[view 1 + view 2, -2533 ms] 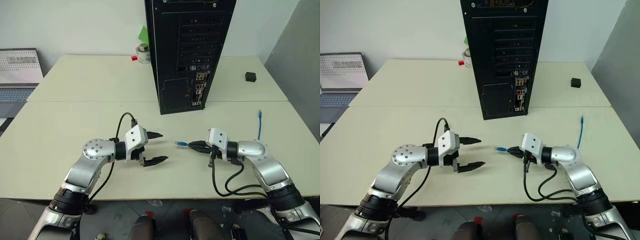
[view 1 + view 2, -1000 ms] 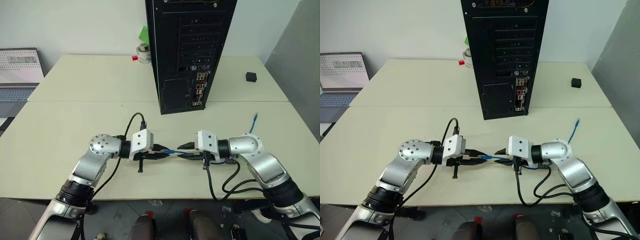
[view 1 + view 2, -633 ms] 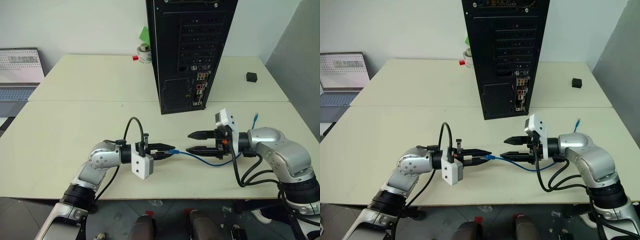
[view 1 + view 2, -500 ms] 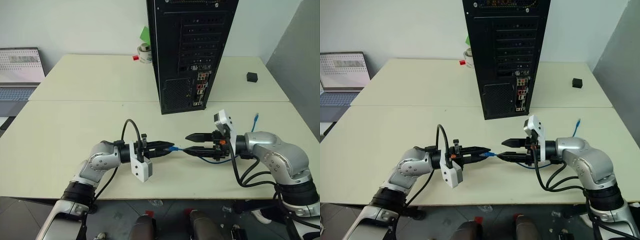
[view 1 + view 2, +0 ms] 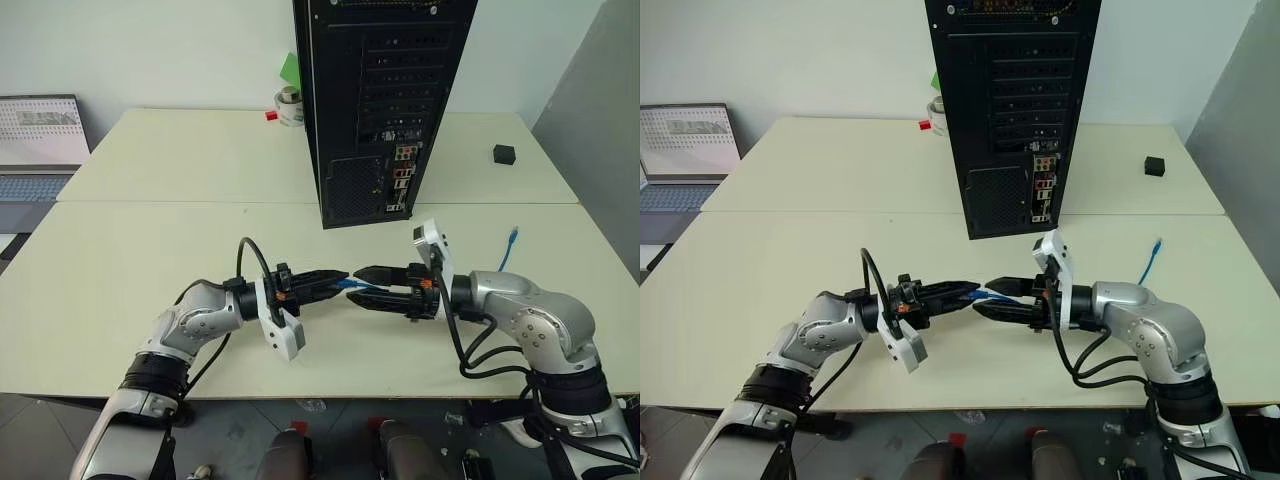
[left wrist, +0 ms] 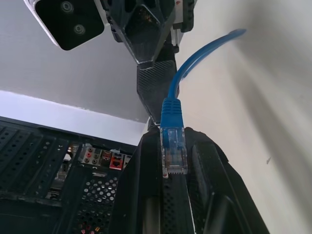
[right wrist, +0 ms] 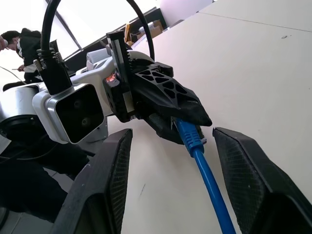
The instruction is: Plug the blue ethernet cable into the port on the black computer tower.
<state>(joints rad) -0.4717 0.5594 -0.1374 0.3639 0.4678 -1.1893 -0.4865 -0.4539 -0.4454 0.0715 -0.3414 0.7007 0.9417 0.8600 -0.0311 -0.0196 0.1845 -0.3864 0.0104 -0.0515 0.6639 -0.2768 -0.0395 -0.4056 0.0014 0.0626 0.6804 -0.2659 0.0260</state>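
One plug of the blue ethernet cable (image 6: pixel 173 141) is now clamped by the left gripper (image 5: pixel 335 276) — released by the right gripper (image 5: pixel 368 285), its fingers (image 7: pixel 248 192) parted — so the black computer tower (image 5: pixel 380 100) port awaits.

Cable (image 5: pixel 362 287): bright blue, clear plug (image 6: pixel 174 155). Tower (image 5: pixel 380 100): black, perforated slot covers, mesh grille, red and orange connectors. Table (image 5: pixel 150 240): pale cream. Left of tower: green sheet (image 5: pixel 288 70), red bit (image 5: pixel 269 116). Right of tower: black cube (image 5: pixel 501 153). Fingers (image 7: pixel 170 92) black, lattice pattern.

Both arms bent inward, hands tip-to-tip: L hand (image 5: pixel 338 276) clamped tight, R hand (image 5: pixel 362 286) w/ fingers apart.
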